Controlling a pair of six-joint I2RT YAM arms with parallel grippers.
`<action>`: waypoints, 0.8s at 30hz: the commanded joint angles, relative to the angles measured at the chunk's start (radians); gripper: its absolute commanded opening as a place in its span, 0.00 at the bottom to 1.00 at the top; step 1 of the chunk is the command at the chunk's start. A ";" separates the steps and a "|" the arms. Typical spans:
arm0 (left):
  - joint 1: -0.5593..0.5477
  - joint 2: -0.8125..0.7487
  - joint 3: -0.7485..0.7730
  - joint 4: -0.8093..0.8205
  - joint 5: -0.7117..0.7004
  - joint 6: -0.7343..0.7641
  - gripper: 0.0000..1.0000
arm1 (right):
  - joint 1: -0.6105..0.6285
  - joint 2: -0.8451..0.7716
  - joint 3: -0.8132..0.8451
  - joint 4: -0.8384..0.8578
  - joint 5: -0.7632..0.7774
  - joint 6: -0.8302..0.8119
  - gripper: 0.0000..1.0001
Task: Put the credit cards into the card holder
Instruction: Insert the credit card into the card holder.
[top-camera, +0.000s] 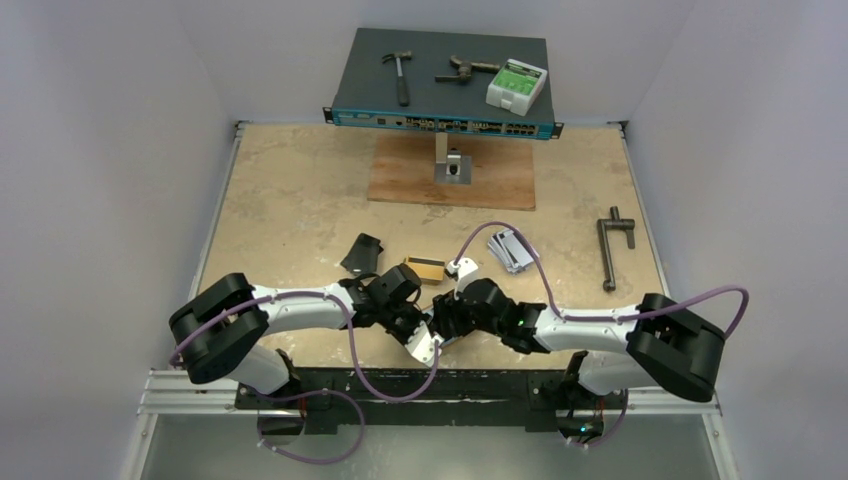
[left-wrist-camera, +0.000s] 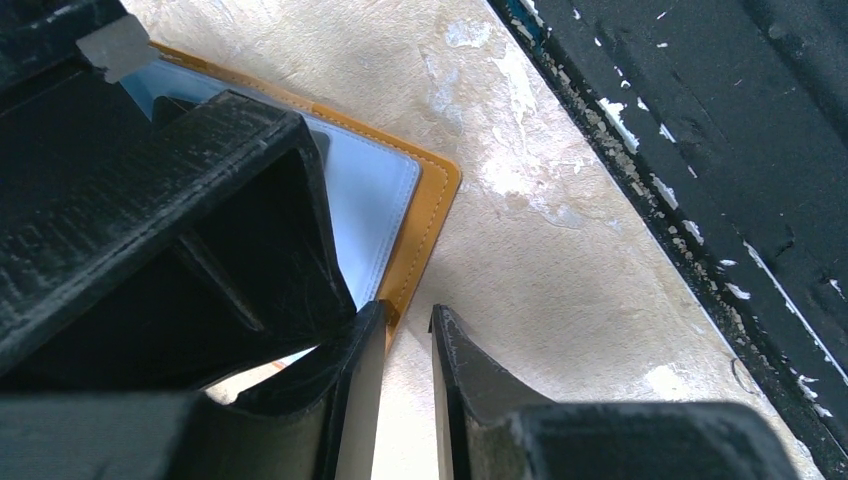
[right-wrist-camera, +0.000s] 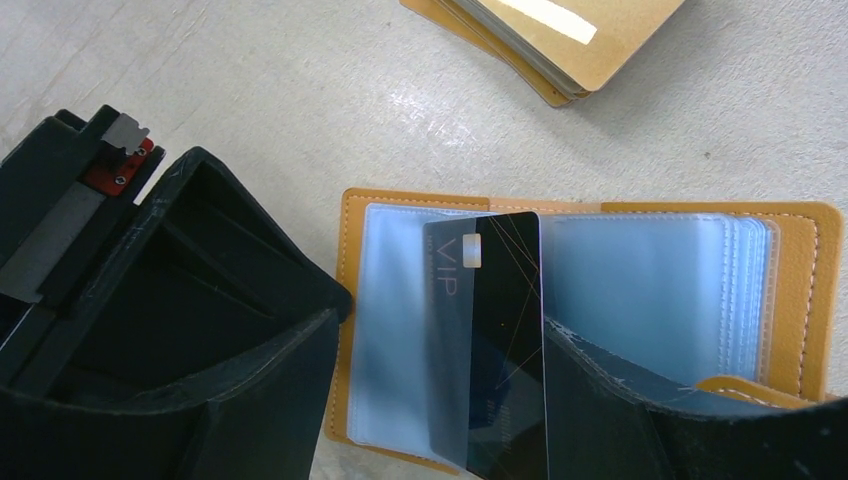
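The orange card holder (right-wrist-camera: 806, 262) lies open on the table, its clear sleeves up. A dark credit card (right-wrist-camera: 500, 300) marked VIP sits partly inside a left sleeve. My right gripper (right-wrist-camera: 440, 320) is open, one finger on each side of that card; the right finger is at the card's edge and the left one stands clear of it. My left gripper (left-wrist-camera: 410, 315) has its jaws slightly apart with only table between them, and its left fingertip rests on the card holder's (left-wrist-camera: 435, 195) corner. More credit cards lie farther back: a yellow-orange stack (top-camera: 425, 270) and a silver pile (top-camera: 510, 250).
A black folded case (top-camera: 362, 255) lies left of the yellow-orange stack (right-wrist-camera: 600, 40). A dark metal tool (top-camera: 612, 250) lies at the right. At the back stand a wooden board (top-camera: 400, 180) and a network switch (top-camera: 445, 85) with tools on it. The table's black front rail (left-wrist-camera: 700, 150) is close to my left gripper.
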 joint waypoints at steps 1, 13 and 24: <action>-0.006 -0.006 0.004 -0.011 0.018 0.016 0.22 | 0.013 -0.036 0.033 -0.057 0.009 -0.017 0.68; -0.013 0.029 0.067 -0.266 0.070 0.156 0.19 | -0.026 -0.176 -0.045 0.027 -0.088 0.080 0.68; -0.032 0.057 0.089 -0.263 0.064 0.141 0.18 | -0.043 -0.194 -0.022 -0.078 -0.058 0.039 0.63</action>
